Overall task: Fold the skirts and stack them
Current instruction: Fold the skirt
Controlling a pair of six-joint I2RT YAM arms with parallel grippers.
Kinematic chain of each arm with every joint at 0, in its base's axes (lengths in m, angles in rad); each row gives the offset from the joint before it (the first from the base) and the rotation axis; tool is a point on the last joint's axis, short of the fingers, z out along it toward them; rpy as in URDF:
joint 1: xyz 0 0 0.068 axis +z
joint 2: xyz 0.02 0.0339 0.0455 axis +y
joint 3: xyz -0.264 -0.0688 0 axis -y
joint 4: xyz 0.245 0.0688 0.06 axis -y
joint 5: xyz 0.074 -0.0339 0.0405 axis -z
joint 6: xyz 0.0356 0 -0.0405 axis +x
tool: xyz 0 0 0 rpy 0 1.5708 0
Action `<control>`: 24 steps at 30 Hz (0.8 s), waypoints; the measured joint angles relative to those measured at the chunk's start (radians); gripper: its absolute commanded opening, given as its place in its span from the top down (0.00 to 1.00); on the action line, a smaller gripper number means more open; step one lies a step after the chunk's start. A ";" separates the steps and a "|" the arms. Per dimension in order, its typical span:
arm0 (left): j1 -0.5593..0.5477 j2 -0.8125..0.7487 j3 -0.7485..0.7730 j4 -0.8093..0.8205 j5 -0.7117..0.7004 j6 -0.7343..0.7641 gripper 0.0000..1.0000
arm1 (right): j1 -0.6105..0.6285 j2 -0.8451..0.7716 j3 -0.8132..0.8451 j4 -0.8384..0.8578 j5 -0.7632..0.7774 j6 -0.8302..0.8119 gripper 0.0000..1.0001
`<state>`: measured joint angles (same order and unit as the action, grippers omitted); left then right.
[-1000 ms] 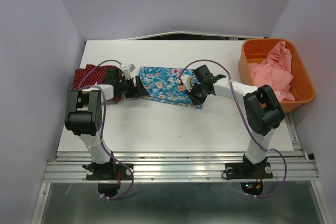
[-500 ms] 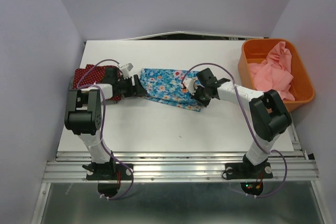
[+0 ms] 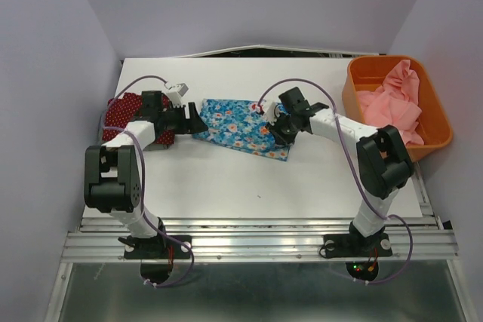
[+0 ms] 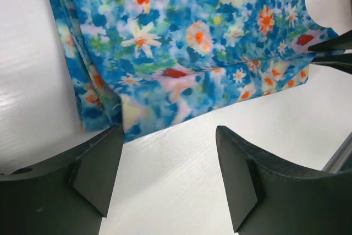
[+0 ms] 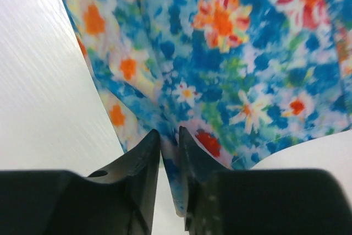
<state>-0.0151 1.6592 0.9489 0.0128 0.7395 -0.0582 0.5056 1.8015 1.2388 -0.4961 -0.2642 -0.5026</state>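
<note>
Blue skirt (image 3: 240, 127) shifted slightly left; wrist views reveal right tool (image 5: 169, 136) pinching it, left tool (image 4: 166, 136) spread.

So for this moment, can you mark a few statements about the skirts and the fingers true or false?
1. The right fingers are pinched on the blue flowered skirt. True.
2. The left fingers are shut on that skirt too. False: they stand open, with the cloth's edge just ahead of them.
3. The orange bin holds pink cloth. True.
4. The dark red dotted skirt lies on top of the blue one. False: it lies at the left side of the table, partly under the left arm, beside the blue one.
</note>
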 measured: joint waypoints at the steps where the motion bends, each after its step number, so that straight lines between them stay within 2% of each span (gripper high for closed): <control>1: 0.000 -0.032 0.002 -0.011 -0.006 0.015 0.21 | 0.000 0.005 0.020 0.000 -0.010 0.009 0.85; 3: 0.002 -0.066 0.013 -0.027 -0.014 0.036 0.21 | 0.000 0.019 0.068 -0.008 -0.034 0.031 0.88; 5: 0.003 -0.079 0.029 -0.032 -0.021 0.052 0.21 | 0.000 0.032 0.104 -0.007 -0.058 0.051 0.83; 6: 0.003 -0.079 0.034 -0.034 -0.025 0.055 0.21 | 0.000 0.035 0.109 -0.007 -0.065 0.056 0.73; 8: 0.003 -0.072 0.039 -0.037 -0.037 0.058 0.21 | 0.000 0.041 0.113 -0.012 -0.072 0.065 0.64; 9: 0.003 -0.060 0.045 -0.042 -0.051 0.057 0.21 | 0.000 0.044 0.113 -0.017 -0.073 0.072 0.55; 17: 0.004 0.072 0.112 -0.040 -0.100 0.014 0.25 | 0.008 0.061 0.106 -0.027 -0.067 0.084 0.54; 24: 0.004 0.111 0.118 -0.035 -0.117 -0.003 0.28 | 0.012 0.125 0.063 -0.009 -0.048 0.088 0.56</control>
<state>-0.0113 1.7702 1.0668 -0.0227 0.6228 -0.0612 0.5179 1.9266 1.3014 -0.5049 -0.3122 -0.4145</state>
